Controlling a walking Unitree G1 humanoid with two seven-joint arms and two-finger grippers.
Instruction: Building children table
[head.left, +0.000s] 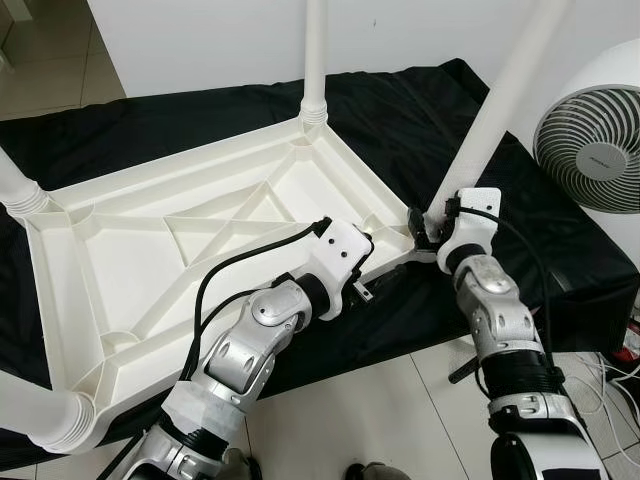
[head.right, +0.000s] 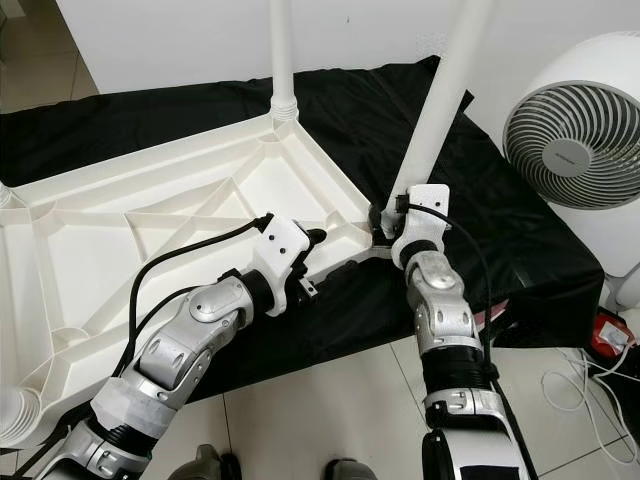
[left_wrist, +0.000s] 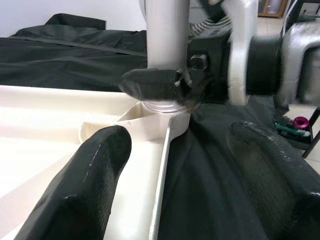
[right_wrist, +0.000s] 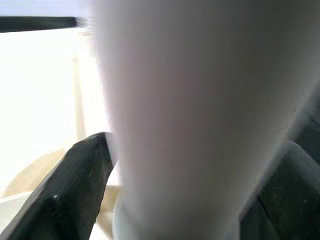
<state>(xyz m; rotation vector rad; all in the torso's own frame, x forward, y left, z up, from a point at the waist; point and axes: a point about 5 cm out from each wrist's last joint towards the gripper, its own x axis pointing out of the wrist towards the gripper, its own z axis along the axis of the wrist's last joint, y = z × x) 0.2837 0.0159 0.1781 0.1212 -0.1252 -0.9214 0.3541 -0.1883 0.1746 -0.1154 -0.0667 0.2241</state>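
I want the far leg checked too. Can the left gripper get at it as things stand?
Probably yes: the left gripper is open at the tabletop's near edge, and open tabletop lies between it and the far leg.

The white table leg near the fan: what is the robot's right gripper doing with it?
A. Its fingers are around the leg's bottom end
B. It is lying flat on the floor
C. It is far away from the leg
A: the right gripper has its black fingers on either side of the table leg, right where it meets the upturned table top's corner.
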